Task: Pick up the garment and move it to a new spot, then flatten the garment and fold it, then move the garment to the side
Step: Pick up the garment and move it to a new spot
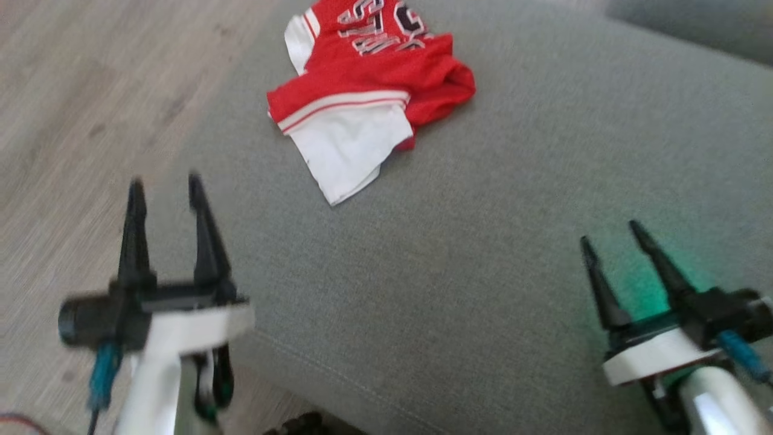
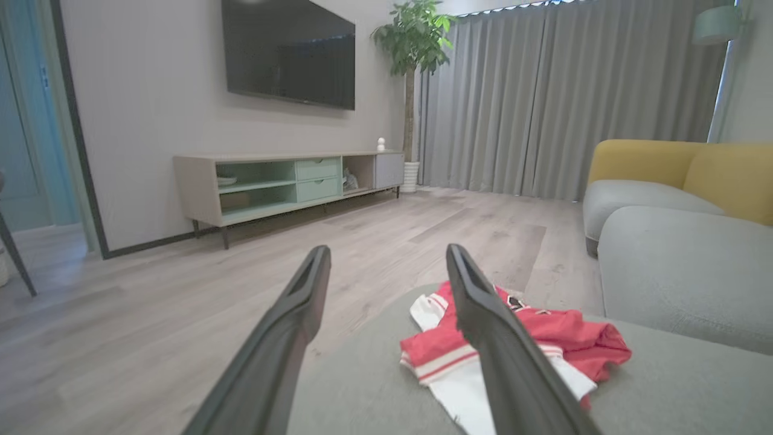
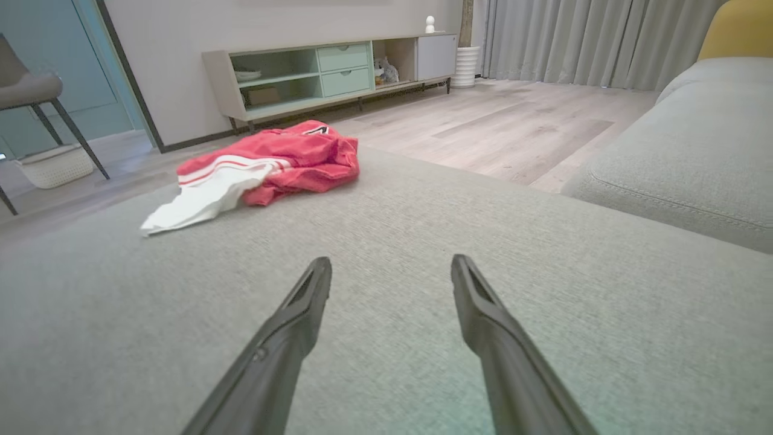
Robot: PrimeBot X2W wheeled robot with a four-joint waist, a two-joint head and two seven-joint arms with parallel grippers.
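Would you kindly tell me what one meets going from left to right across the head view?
left gripper → red and white garment → right gripper

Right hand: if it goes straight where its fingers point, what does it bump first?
Probably the grey cushion itself: the open right hand points low across its bare fabric. The red and white garment lies left of that line, so it would be missed. How soon it touches is unclear.
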